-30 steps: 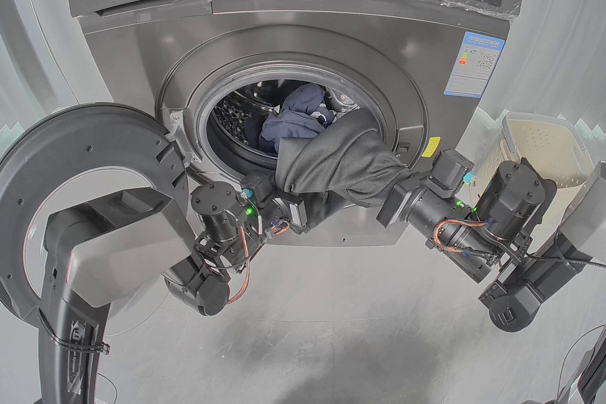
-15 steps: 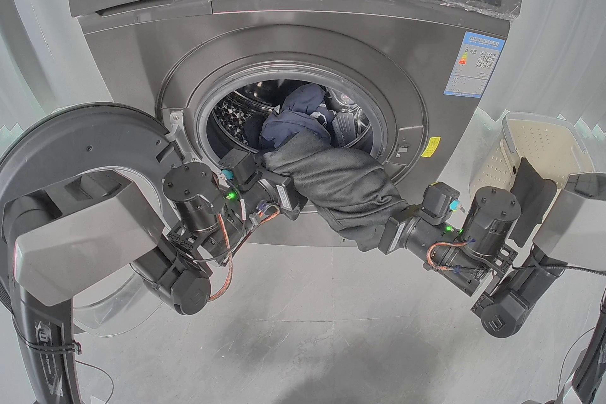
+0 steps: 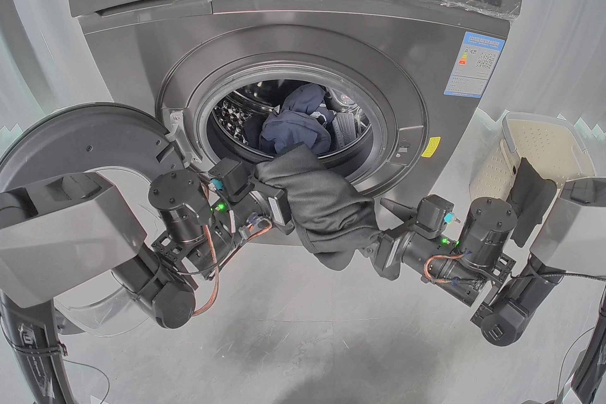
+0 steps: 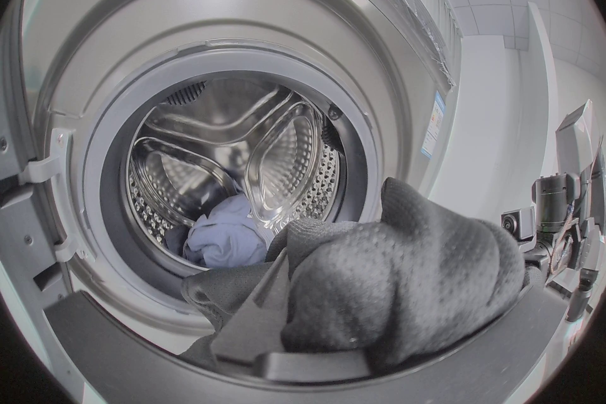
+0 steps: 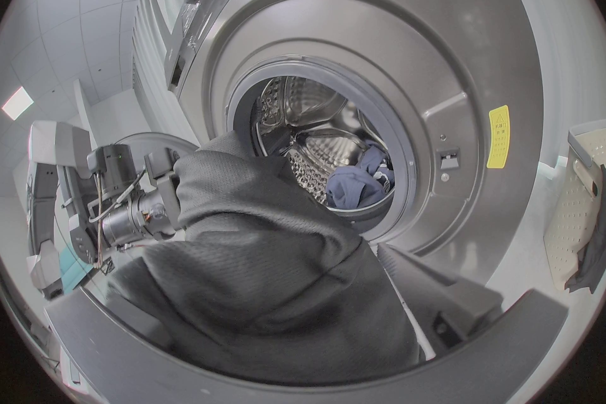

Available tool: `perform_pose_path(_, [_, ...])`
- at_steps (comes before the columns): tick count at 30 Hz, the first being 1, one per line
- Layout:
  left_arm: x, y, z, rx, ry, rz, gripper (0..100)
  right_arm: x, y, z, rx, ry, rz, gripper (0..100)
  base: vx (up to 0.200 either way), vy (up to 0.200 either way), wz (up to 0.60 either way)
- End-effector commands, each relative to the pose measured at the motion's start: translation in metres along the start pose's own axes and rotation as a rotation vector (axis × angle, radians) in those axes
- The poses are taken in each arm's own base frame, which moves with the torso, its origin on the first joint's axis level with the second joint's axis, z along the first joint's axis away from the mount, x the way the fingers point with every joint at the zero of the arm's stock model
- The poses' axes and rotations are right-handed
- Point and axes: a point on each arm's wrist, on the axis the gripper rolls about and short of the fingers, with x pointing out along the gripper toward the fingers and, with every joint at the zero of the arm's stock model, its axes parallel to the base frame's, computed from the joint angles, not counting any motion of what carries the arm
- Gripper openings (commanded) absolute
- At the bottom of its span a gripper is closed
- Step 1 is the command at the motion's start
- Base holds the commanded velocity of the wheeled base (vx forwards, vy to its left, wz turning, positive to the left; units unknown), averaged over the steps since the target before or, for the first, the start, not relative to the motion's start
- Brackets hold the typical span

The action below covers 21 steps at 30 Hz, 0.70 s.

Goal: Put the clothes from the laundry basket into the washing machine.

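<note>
**A:** What's the setting?

**B:** A pale grey floor (image 3: 328,329) in front of a dark grey front-loading washing machine (image 3: 353,39). Its round door (image 3: 82,140) is swung open on the robot's left.

**A:** Where are the clothes?

**B:** A dark grey knit garment (image 3: 322,209) hangs just outside the drum mouth. It is draped over the left gripper (image 3: 278,206) and the right gripper (image 3: 382,228); the left is clamped on it, and the right is opening to let go. Crumpled blue clothes (image 3: 297,130) lie inside the drum. A cream perforated laundry basket (image 3: 549,140) stands to the right, with a dark cloth (image 3: 530,197) over its rim.
</note>
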Motion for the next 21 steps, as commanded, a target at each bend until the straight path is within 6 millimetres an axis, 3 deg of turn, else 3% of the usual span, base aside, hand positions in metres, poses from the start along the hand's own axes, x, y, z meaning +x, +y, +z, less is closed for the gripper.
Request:
perform_pose_path(1, [-0.037,-0.014,0.019,-0.023,0.043,-0.031,0,-0.030,0.012,-0.007,-0.042,0.090,0.082,100,0.000,0.000,0.00])
perform_pose_path(4, [-0.063,-0.017,0.027,-0.035,0.075,-0.034,0,-0.045,0.016,-0.011,-0.064,0.137,0.136,100,0.000,0.000,0.00])
perform_pose_path(8, [-0.087,-0.014,0.035,-0.075,0.099,-0.014,0,-0.050,0.012,-0.011,-0.069,0.149,0.135,100,0.000,0.000,0.00])
perform_pose_path(16, [-0.081,-0.002,0.042,-0.072,0.058,0.016,0,-0.056,0.002,0.004,-0.071,0.103,0.100,100,0.000,0.000,0.00])
perform_pose_path(21, [-0.080,-0.001,0.038,-0.066,0.071,0.024,0,-0.057,0.000,0.001,-0.069,0.117,0.117,100,0.000,0.000,0.00])
